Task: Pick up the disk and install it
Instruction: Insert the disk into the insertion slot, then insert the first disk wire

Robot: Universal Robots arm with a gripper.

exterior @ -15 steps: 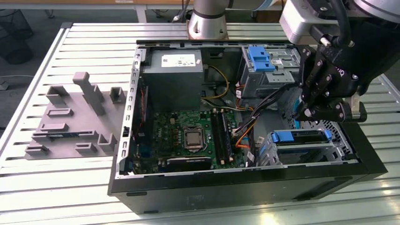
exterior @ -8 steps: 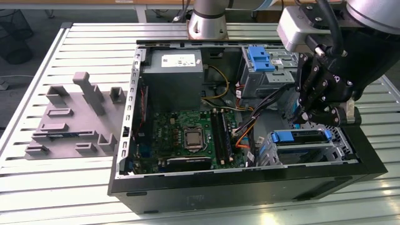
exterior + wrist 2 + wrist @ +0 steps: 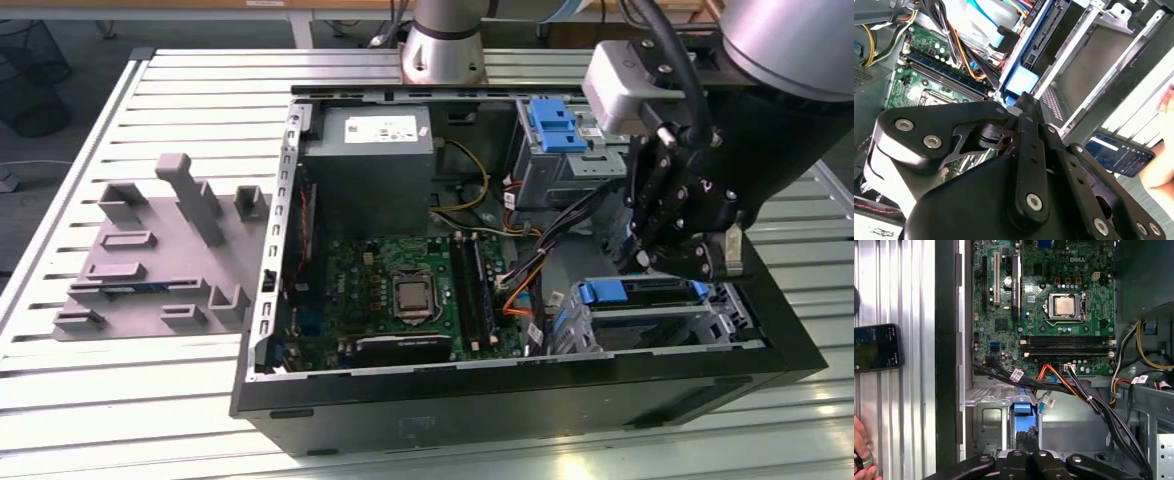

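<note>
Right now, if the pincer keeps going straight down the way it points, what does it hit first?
Most likely the blue carrier in the metal drive cage directly ahead of the pincer; depth is unclear.

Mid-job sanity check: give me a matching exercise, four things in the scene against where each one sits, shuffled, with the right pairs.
Things:
1. gripper
2. phone
3. processor
4. grey fixture block

Places:
A. in the middle of the green motherboard
B. on the slatted table, to the exterior view's left of the computer case
C. just above the drive cage with the blue bracket, at the case's end on the exterior view's right
D. flat on the table outside the case wall, near a hand

Pairs: 1-C, 2-D, 3-A, 4-B
</note>
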